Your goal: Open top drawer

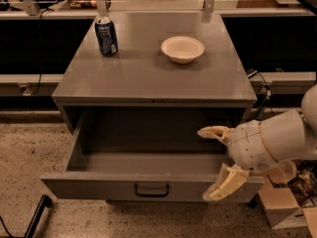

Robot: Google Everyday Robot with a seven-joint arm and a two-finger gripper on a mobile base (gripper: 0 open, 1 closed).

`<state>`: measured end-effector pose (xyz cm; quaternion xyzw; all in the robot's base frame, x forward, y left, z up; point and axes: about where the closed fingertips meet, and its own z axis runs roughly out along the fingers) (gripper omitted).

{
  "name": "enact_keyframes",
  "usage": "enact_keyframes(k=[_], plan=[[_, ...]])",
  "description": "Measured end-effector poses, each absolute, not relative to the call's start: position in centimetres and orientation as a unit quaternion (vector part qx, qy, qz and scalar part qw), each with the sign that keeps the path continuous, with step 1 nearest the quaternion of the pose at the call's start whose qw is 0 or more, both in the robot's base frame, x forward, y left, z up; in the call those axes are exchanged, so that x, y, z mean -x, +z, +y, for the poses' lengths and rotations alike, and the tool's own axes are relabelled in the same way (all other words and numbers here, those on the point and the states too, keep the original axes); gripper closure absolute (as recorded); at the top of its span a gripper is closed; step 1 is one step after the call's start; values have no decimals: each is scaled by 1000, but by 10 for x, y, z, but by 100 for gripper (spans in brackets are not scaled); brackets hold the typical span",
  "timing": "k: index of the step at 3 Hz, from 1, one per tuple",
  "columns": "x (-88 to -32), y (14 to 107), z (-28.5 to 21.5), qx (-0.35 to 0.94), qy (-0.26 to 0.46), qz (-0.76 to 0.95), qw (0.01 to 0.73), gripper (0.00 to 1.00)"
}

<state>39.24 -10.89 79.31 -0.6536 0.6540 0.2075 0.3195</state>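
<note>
The top drawer [99, 186] of the grey metal cabinet stands pulled far out, showing its deep, empty grey interior [148, 148]. Its small dark bar handle [152, 190] sits centred on the front panel. My gripper [214, 160] is at the drawer's right front corner, open. One cream fingertip [210, 132] reaches over the drawer's inside, the other [222, 186] hangs in front of the front panel. It holds nothing and is apart from the handle. No other drawers show.
A blue soda can [106, 35] and a white bowl [183, 49] stand on the cabinet top [148, 81]. Cardboard boxes [280, 208] lie on the floor at the right. Cables [261, 86] hang by the cabinet's right side. A black leg [35, 216] crosses the lower-left floor.
</note>
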Motion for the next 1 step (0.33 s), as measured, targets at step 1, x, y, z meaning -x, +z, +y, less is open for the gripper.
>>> enact_keyframes(k=[1], plan=[[-392,793,-109,654,207,654,319,0]])
